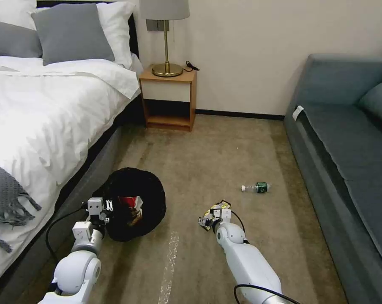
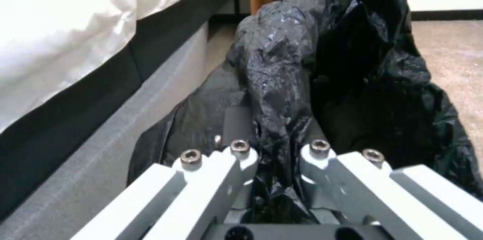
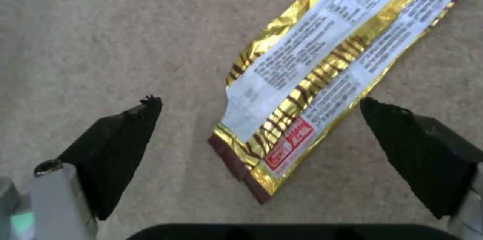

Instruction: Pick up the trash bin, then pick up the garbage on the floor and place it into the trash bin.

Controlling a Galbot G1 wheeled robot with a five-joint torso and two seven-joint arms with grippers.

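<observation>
In the head view, the trash bin is seen at the lower left of the frame, beside the bed, its black bag draped over the rim and a red-and-white packet visible inside. The left end effector is placed at the bin's near rim; in the left wrist view the crinkled bag is seen pinched between the closed fingers, so the bin is held by its lined rim.

The right end effector is seen at the lower centre of the head view, lowered over a yellow snack wrapper on the floor. In the right wrist view the wrapper is shown lying flat on the carpet, running from the upper right of the frame toward the lower centre, gold with dark stripes, white printed panels and a small red label. The two black fingertips are spread wide apart, one on either side of the wrapper's lower end, with neither touching it.

A small clear bottle with a green label and white cap is seen lying on its side on the floor, right of centre in the head view, well apart from both end effectors and near the grey sofa. A wooden nightstand carrying a brass lamp is seen at the upper centre, against the wall.
</observation>
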